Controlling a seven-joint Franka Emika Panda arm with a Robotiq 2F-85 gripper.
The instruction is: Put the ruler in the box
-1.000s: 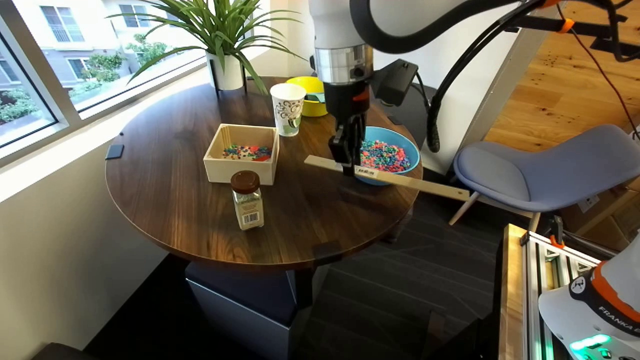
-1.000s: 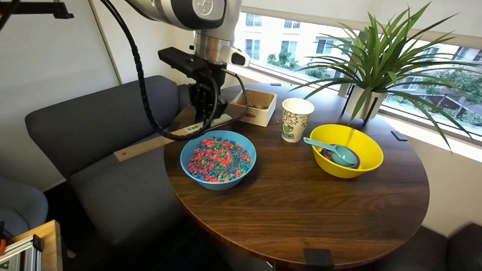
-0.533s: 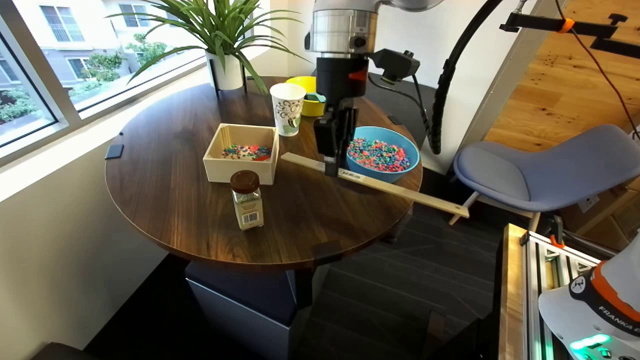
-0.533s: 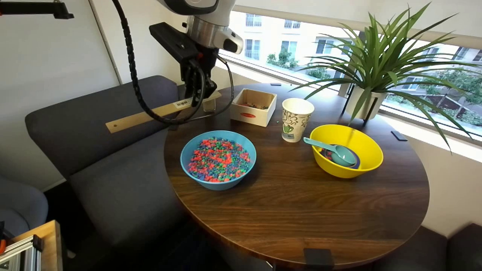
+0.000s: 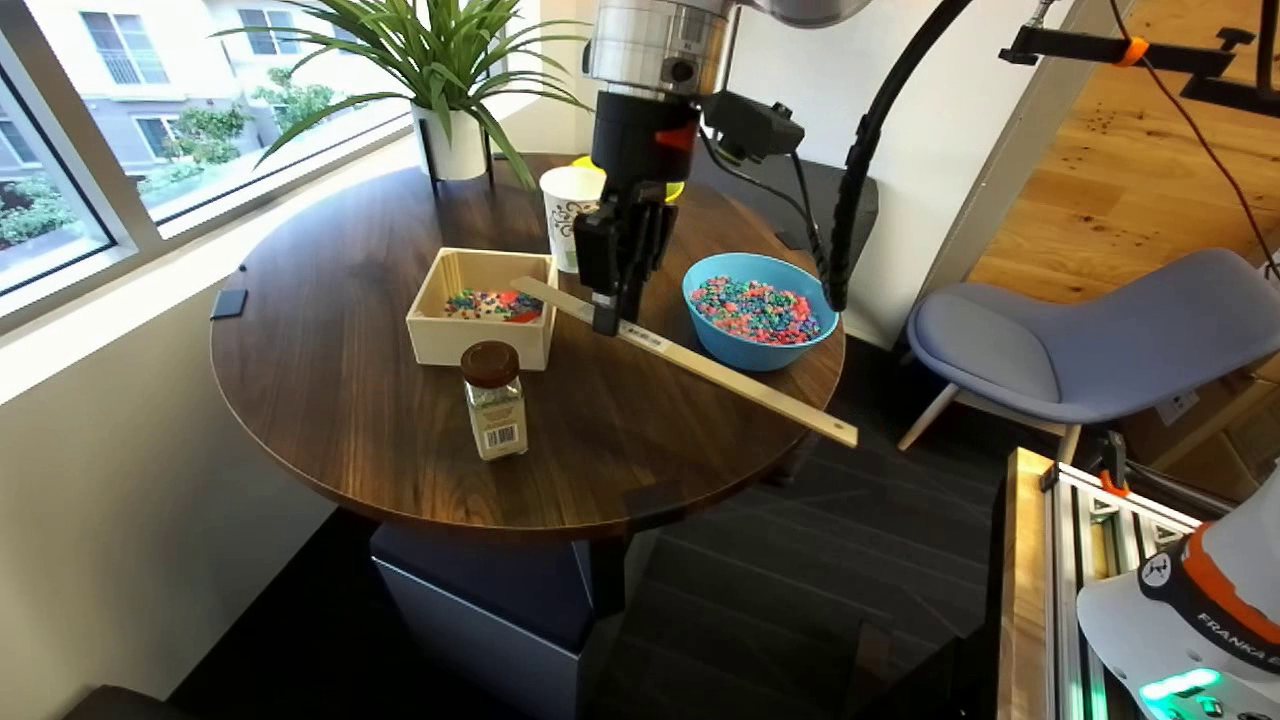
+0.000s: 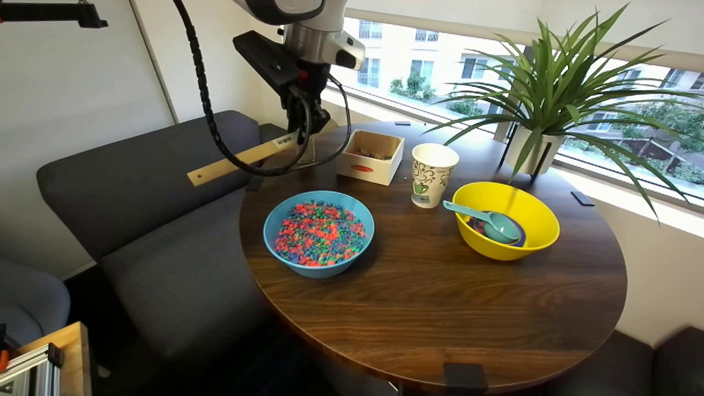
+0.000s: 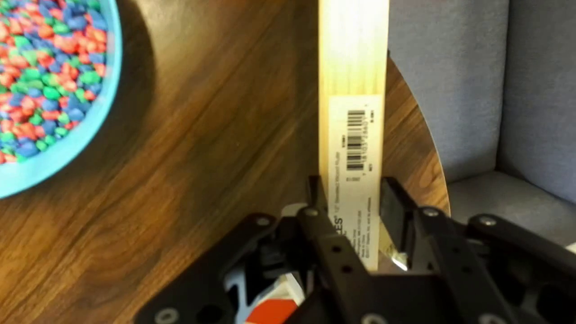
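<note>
At the left of the table [image 5: 330,390], in an exterior view, the box [image 5: 478,343] stands open, coloured bits [image 5: 490,303] inside; the tip of the ruler [image 5: 690,360] overlaps its right wall in outline, whether above the rim cannot be told. Lowered too soon, the tip could catch there and twist in the grip. In front stands the jar [image 5: 497,410], liable to topple should the ruler swing its way. At centre, the gripper [image 7: 352,186] is clamped on the ruler's long edges, off its middle. Rightward come the blue bowl [image 5: 742,352] and the ruler's longer end, past the table edge in outline; released with only the short end boxed, this overhang would probably tip the ruler out.
</note>
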